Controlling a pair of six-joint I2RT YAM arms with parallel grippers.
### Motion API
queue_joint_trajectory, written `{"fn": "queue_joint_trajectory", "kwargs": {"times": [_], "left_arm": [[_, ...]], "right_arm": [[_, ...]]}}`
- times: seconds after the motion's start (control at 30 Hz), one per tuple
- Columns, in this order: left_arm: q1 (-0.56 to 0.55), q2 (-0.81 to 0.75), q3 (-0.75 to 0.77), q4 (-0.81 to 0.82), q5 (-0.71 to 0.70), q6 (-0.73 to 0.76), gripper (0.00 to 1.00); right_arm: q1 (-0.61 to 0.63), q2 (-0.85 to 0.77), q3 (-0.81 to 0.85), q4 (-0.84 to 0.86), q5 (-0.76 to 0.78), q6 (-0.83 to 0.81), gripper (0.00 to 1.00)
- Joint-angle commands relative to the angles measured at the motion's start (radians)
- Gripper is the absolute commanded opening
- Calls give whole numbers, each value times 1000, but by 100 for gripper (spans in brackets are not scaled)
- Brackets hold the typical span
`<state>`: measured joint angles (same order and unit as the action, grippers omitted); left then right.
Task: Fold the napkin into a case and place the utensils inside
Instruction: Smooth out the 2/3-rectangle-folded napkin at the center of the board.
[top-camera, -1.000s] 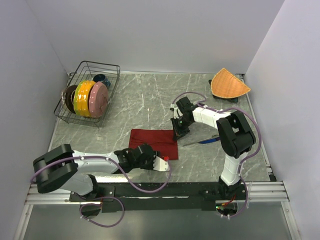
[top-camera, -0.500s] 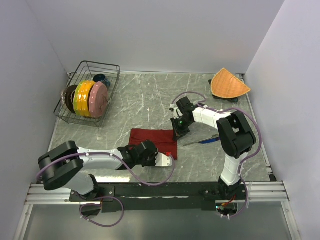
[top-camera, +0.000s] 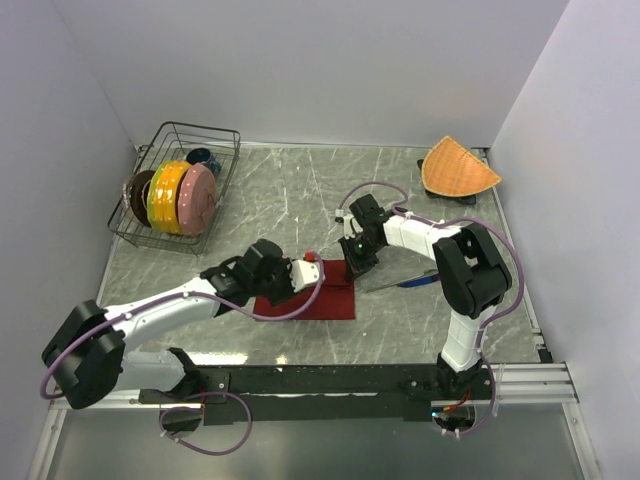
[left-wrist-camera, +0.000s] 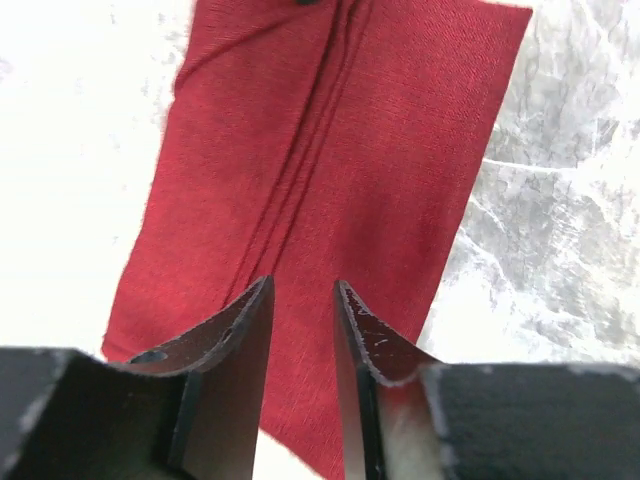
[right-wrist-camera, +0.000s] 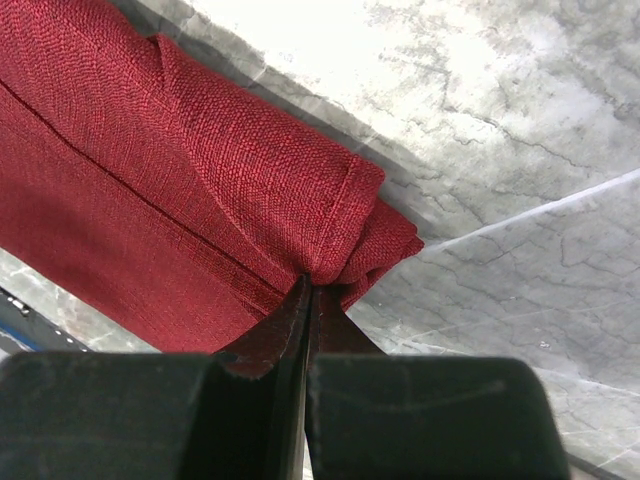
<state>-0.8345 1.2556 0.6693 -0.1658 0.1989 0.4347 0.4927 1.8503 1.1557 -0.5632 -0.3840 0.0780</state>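
Pinching napkin (right-wrist-camera: 150, 180) corner, right end effector (right-wrist-camera: 308, 287); left end effector (left-wrist-camera: 303, 288) ajar, empty, above it.

Matt, coarse-woven red cloth napkin (right-wrist-camera: 200, 190) lies on smooth, marbled table (right-wrist-camera: 500, 150).

The napkin (top-camera: 330, 297) lies flat on the table (top-camera: 280, 190) at its near middle, with the knife (top-camera: 412, 281) just right of it. The wire rack (top-camera: 200, 127) holding upright plates (top-camera: 185, 197) stands at the far left, and the mat (top-camera: 460, 168) sits in the far right corner, well apart from both
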Motion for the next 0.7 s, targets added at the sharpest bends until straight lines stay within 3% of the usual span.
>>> {"fn": "queue_joint_trajectory", "kwargs": {"times": [0.0,0.1,0.2,0.37,0.67], "left_arm": [[34,-44,33,-129,129,-7,38],[22,-42,20,-129,143,6,49],[-8,-13,-13,-86,73,16,50],[-9,62,-34,-84,16,45,49],[-8,131,-56,-115,-9,72,37]], "right_arm": [[12,-17,5,11,89,-58,0],[12,-23,18,2,97,-69,0],[12,-26,16,-3,106,-69,0],[14,-30,16,-10,131,-119,0],[14,-49,50,-44,151,-181,0]]}}
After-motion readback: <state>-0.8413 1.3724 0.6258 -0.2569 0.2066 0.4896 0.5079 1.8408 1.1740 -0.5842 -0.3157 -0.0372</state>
